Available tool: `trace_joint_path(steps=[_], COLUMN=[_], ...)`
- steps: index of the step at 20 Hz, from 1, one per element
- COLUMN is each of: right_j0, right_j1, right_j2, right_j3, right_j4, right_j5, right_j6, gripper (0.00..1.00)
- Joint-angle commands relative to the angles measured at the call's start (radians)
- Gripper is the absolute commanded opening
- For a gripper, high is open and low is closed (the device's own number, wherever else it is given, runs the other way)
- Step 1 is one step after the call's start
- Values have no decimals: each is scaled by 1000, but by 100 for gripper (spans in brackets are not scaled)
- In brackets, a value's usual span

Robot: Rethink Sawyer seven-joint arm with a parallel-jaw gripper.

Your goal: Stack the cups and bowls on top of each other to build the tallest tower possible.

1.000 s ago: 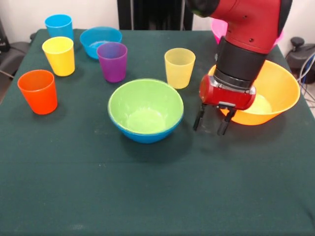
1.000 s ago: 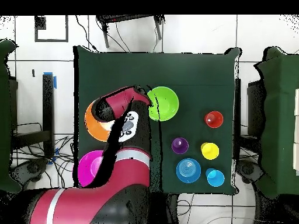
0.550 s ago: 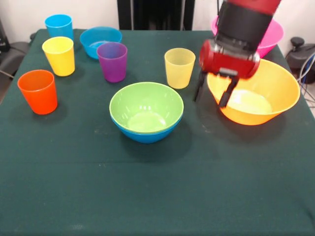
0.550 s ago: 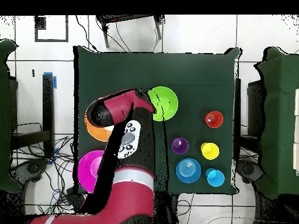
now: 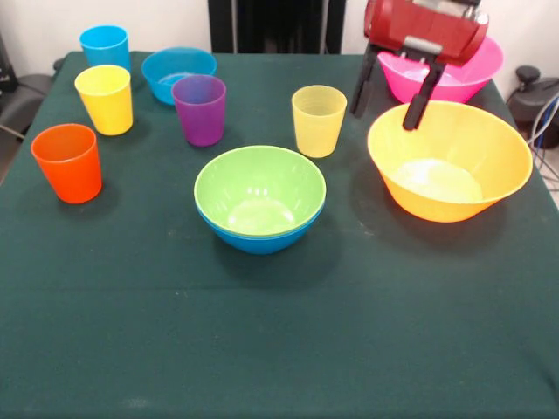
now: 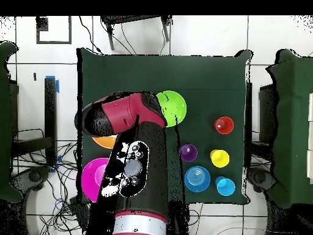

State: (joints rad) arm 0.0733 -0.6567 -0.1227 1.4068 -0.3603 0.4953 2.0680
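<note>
My gripper (image 5: pixel 383 120) hangs open and empty, high above the left rim of the large orange-yellow bowl (image 5: pixel 450 161). The green bowl (image 5: pixel 259 194) sits nested in a blue bowl (image 5: pixel 258 243) at mid-table. Behind the gripper stands the pink bowl (image 5: pixel 457 77). A pale yellow cup (image 5: pixel 319 120) is upright just left of the gripper. The purple cup (image 5: pixel 200 109), yellow cup (image 5: pixel 105 99), blue cup (image 5: pixel 105 47), orange cup (image 5: pixel 67 162) and small blue bowl (image 5: pixel 177 72) stand at the left. In the overhead view the arm (image 6: pixel 131 116) hides most of the orange-yellow bowl (image 6: pixel 105 141) and part of the green bowl (image 6: pixel 175 108).
All cups stand upright and apart on the dark green tablecloth (image 5: pixel 279 349). In the overhead view the pink bowl (image 6: pixel 93 177) lies near the table's edge beside the arm, and cables run over the floor around the table.
The gripper has risen almost straight up from beside the green bowl, staying open. The green bowl has settled slightly lower into the blue bowl; the other bowls and cups have not moved.
</note>
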Motion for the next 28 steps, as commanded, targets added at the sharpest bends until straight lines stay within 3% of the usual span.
trace_joint_path(steps=[1,12,28], right_j0=[5,-9,-109], right_j1=[-1,24,-51], right_j2=[98,108,198], right_j3=[111,140,329], right_j4=[7,1,-4], right_j5=[77,36,-65], right_j6=[-14,-11,-37], gripper=[100,100,100])
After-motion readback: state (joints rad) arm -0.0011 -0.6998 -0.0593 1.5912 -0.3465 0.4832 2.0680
